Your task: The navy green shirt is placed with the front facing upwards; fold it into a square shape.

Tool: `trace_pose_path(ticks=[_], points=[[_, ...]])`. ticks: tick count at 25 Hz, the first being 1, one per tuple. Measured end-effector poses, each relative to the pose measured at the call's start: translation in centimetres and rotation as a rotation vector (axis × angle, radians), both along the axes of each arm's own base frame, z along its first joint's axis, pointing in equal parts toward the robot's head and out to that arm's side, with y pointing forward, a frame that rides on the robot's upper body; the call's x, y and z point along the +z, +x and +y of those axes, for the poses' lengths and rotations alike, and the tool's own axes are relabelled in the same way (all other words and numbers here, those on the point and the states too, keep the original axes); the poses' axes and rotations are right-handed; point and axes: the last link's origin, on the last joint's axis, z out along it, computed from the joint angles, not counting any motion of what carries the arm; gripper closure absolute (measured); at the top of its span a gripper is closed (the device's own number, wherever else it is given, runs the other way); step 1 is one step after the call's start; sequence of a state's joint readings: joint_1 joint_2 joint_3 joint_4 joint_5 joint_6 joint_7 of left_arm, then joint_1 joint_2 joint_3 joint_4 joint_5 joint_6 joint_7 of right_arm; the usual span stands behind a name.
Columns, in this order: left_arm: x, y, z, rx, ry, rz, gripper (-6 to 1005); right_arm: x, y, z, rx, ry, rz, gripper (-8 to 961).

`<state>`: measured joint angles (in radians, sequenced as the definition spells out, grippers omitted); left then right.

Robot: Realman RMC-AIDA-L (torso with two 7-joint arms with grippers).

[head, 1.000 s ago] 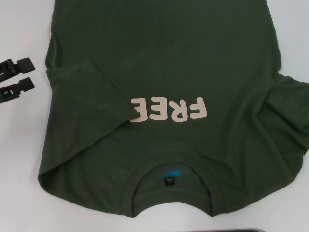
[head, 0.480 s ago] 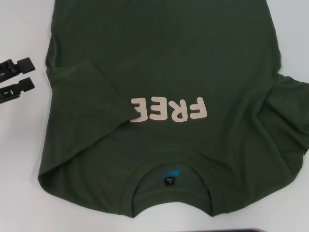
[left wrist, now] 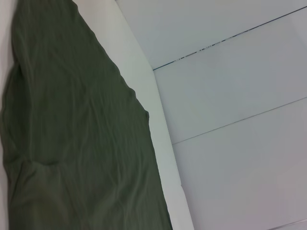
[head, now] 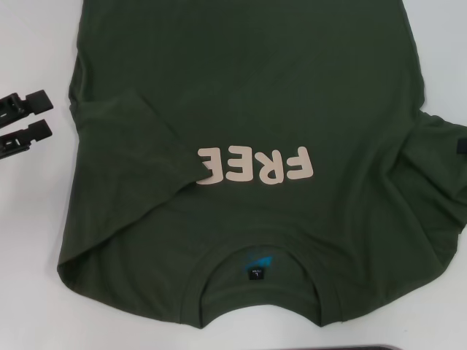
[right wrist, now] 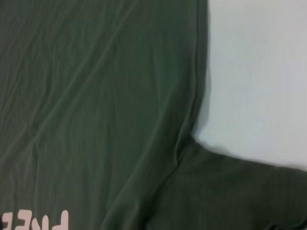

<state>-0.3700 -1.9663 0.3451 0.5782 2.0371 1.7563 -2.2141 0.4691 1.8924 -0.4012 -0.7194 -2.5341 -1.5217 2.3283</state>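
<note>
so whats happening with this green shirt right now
A dark green T-shirt lies front up on a white table, with its pink "FREE" lettering showing and its collar nearest the robot. The sleeve on the robot's left is already folded in over the body and covers the end of the lettering; the other sleeve still lies spread out. The left pincer hovers open above the table beside the shirt, gripping nothing. A dark bit, perhaps the right pincer, shows at the head view's right edge.

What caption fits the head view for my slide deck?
Navy green shirt lies front-up on the white table, one sleeve folded in, left gripper open beside it.
</note>
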Motion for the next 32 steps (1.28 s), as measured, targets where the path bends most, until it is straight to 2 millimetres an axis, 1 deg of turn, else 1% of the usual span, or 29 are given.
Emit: trace_pose_path(ticks=[4, 7, 11, 18, 23, 29, 32], points=[[-0.1, 0.0, 0.0, 0.0, -0.001, -0.002, 154, 0.0, 0.0, 0.0, -0.01, -0.001, 0.005, 238], [-0.2, 0.1, -0.1, -0.003, -0.004, -0.007, 154, 0.3, 0.2, -0.2, -0.019, 0.008, 0.005, 243], [-0.3, 0.2, -0.1, -0.005, -0.005, -0.011, 155, 0.8, 0.4, -0.3, -0.023, 0.016, 0.002, 328], [-0.4, 0.3, -0.1, -0.007, -0.007, -0.015, 157, 0.6, 0.5, -0.4, -0.019, 0.009, -0.003, 477], [-0.4, 0.3, -0.1, -0.009, -0.007, -0.015, 158, 0.6, 0.4, -0.4, -0.009, 0.001, -0.004, 716], [-0.4, 0.3, -0.1, -0.009, -0.007, -0.016, 159, 1.3, 0.5, -0.6, -0.01, 0.004, -0.005, 865], [-0.3, 0.3, -0.1, -0.007, -0.007, -0.015, 160, 1.8, 0.7, -0.7, -0.019, 0.008, -0.011, 905]])
